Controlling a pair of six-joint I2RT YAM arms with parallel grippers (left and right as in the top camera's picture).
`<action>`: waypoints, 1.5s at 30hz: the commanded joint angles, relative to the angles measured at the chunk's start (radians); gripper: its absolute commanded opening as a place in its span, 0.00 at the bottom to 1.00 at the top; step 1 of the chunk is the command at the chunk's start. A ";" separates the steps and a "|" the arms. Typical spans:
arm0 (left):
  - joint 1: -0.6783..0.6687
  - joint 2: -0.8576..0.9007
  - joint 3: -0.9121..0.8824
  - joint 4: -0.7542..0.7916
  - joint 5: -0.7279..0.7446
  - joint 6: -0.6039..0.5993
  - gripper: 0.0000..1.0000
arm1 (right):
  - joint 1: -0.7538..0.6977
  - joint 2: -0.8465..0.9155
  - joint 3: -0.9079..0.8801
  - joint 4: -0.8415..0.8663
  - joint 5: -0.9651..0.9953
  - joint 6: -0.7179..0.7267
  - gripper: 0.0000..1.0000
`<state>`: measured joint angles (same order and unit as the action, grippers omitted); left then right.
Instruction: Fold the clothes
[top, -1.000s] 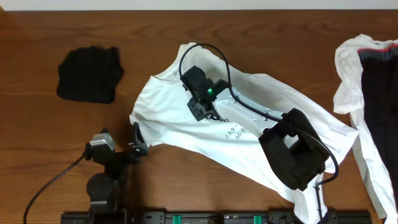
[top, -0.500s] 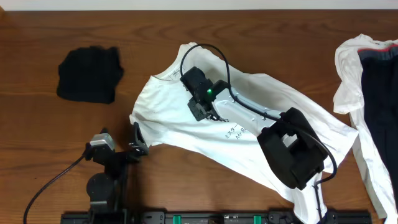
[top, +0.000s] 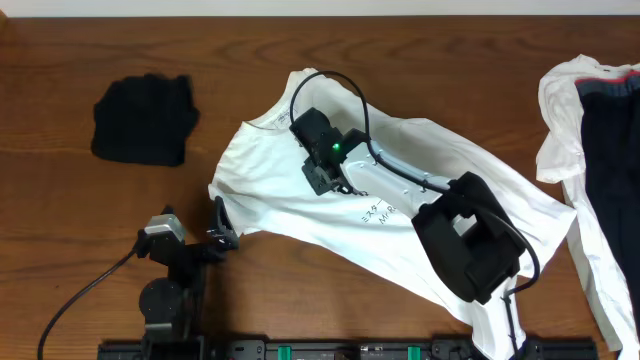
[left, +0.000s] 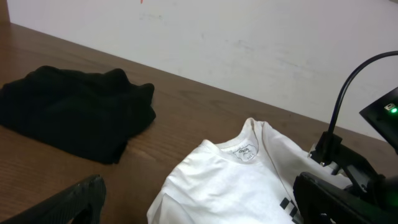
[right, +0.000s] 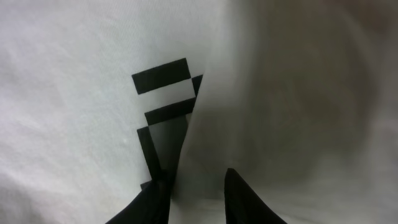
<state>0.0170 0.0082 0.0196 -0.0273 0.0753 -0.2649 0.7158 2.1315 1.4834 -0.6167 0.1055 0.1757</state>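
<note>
1. right end effector (right: 198, 186) is down on the chest of the white t-shirt (top: 290, 200). jaws are drawn close on a raised ridge of cloth beside the black print (right: 161, 78); not yet clamped on it.
2. left end effector (top: 221, 224) sits raised over the worktop (top: 60, 220), just off the shirt's left edge, jaws wide apart, holding nothing.
3. shirt lies spread but rumpled and skewed mid-worktop, collar (left: 245, 149) toward the far side. black garment (top: 143, 120) sits bunched at far left, well apart. heap of white and dark garments (top: 590, 130) is at the right edge.
4. handling, my read: thin, light, limp knit with no stiffness, so it drapes and drags along with whatever part gets lifted. a mid-panel pinch only tents the cloth and won't carry a fold.
5. better hold: seamed edges, i.e. shoulder, sleeve hem or bottom hem, one per arm.
6. risk: catching both layers at once, or cloth sliding out of a shallow grip.
</note>
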 joint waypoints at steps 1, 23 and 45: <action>0.000 -0.005 -0.016 -0.033 0.018 0.008 0.98 | 0.011 0.014 -0.007 0.000 0.010 0.011 0.28; 0.000 -0.005 -0.016 -0.033 0.018 0.008 0.98 | 0.022 0.005 -0.007 -0.003 0.030 0.011 0.01; 0.000 -0.005 -0.016 -0.033 0.018 0.008 0.98 | -0.133 -0.054 0.150 0.026 0.101 -0.161 0.01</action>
<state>0.0170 0.0082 0.0196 -0.0273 0.0753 -0.2649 0.6197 2.1117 1.5867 -0.6052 0.1837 0.0650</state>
